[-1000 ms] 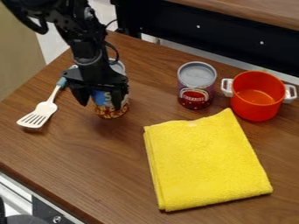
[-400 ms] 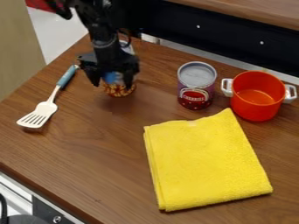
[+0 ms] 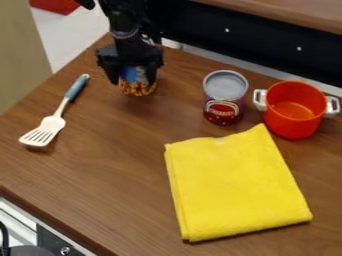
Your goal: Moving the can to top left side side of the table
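The hand (image 3: 133,81) grips 1 can (image 3: 138,89) on the table's (image 3: 120,150) upper left part.

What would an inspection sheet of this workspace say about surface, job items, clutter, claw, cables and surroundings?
Surface: brown wood-grain table.
Job item: blue-and-orange printed can, upright near the table's upper-left edge.
Clutter: white slotted spatula with blue handle at left; purple-and-red metal can upright; orange-red pot with white handles right of it; folded yellow cloth in front.
Claw: black two-finger claw, one finger at each side of the blue-and-orange can, apparently gripping it.
Cables: black cord-like curve at lower-left edge, purpose unclear.
Surroundings: black panel beyond the table; red object at upper left.
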### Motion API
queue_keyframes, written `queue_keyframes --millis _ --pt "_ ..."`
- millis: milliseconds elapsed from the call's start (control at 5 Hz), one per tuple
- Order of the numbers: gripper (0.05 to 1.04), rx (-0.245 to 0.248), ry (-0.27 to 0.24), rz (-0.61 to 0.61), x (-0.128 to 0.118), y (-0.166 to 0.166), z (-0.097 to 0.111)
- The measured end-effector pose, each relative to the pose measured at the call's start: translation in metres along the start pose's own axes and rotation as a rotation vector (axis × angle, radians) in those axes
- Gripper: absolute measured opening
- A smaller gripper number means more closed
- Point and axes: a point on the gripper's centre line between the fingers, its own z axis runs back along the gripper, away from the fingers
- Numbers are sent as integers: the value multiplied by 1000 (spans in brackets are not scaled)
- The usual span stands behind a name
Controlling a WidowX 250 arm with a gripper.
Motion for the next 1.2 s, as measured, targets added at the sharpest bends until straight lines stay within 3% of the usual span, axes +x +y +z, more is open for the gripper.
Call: queue_keyframes --millis 200,400,600,800,1000,1200 --pt "998 11 -15 39 12 -2 -1" --pt "998 16 6 55 22 -4 -5" --pt "998 -10 84 -2 4 1 -8" --pt "998 -26 179 -18 -14 5 8" --pt "998 -51 208 -36 -31 14 34" --pt "998 -55 236 -36 -43 18 46"
